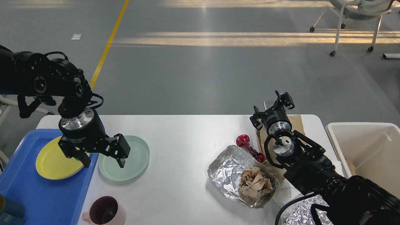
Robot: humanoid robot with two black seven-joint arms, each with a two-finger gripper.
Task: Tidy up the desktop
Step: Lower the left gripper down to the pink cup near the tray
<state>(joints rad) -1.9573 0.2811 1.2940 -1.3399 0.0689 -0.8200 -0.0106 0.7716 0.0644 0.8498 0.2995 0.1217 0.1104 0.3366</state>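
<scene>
The white desktop (184,137) carries dishes on its left and litter on its right. My left gripper (103,162) hangs open and empty, well above the gap between the pale green plate (132,159) and the yellow plate (50,164). One finger is above the green plate's left part, the other above the yellow plate's right edge. My right gripper (272,107) stands open and empty at the table's far right edge, above a brown paper bag (300,122). Near it lie a red wrapper (247,144) and a foil tray (228,170) holding crumpled brown paper (254,182).
The yellow plate lies on a blue tray (47,200) at the left edge, with a blue cup (11,211) at its front corner. A pink mug (104,212) stands near the front edge. An off-white bin (372,153) sits right of the table. More crumpled foil (298,214) lies under my right arm.
</scene>
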